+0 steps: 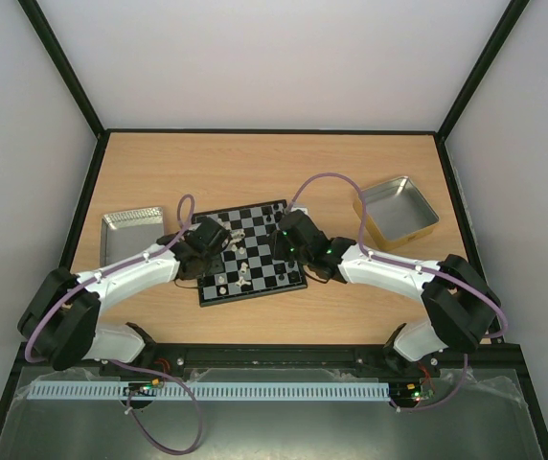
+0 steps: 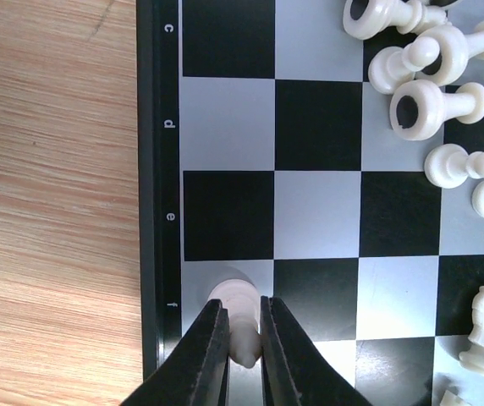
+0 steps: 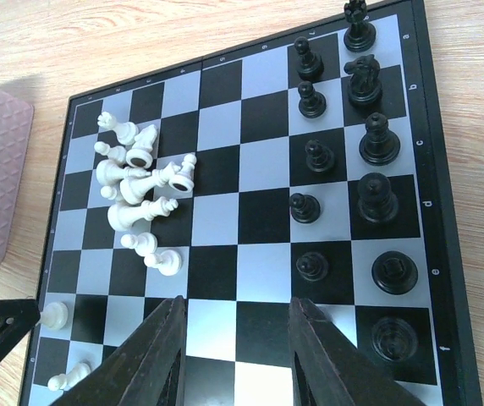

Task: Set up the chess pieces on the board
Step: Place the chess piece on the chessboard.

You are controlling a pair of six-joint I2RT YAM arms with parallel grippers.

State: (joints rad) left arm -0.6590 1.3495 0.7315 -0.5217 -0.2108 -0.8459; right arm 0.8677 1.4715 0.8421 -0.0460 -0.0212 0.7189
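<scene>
Chess pieces (image 3: 316, 155): black upright in 2 rows along 1 edge of board (image 3: 263, 161); most white lie toppled in heap (image 3: 132, 214) on opp. half. L gripper (image 2: 244, 303) pinched on 1 white piece (image 2: 232, 292), edge square by letter f (image 2: 171, 306); type unclear, prob. pawn. R gripper (image 3: 238, 304) jaws apart, empty, over board. Tip: seat base flat, centre in square, release slow, lift straight.

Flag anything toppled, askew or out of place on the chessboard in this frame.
Most white pieces lie toppled in a heap, some squares in from their side, instead of standing in rows. The black pieces stand upright in two rows along the opposite edge of the board. A white knight also lies toppled, apart from the heap.
</scene>
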